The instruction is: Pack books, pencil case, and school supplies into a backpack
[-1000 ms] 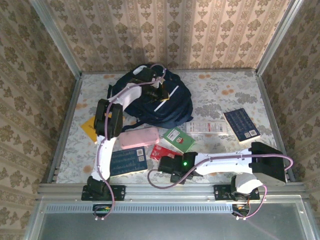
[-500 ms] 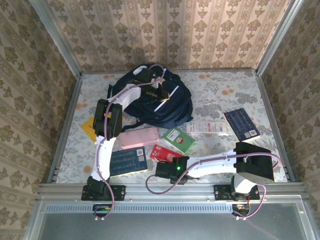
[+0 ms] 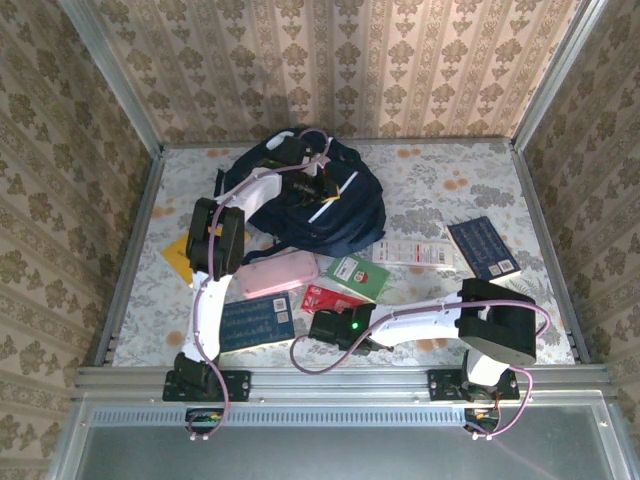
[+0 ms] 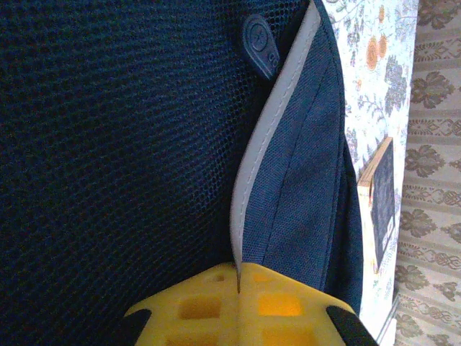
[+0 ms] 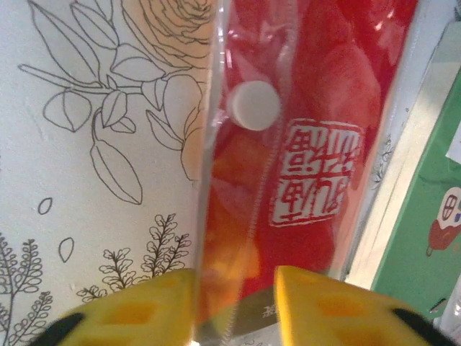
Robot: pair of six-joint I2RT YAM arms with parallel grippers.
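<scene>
Near side of table [image 5: 94,216]: right gripper [image 5: 234,288] down, jaws part-closed astride the clear edge of the red pack [image 5: 310,108]; cannot tell if it has a hold. The pencil case [image 3: 280,275] lies just beyond. Far side: left gripper [image 4: 238,292] jaws fully closed, pinching the grey trim of the backpack [image 4: 108,144].

The red pack [image 5: 317,79] carries a white square stamp [image 5: 315,173] of seal-style characters, too stylised to read. Right of the red pack, the green book [image 5: 414,252] shows a small cartoon figure [image 5: 443,225] below its white label [image 5: 454,144]. The backpack [image 4: 108,144] bears an oval moulded badge [image 4: 260,45] whose mark is unreadable.
</scene>
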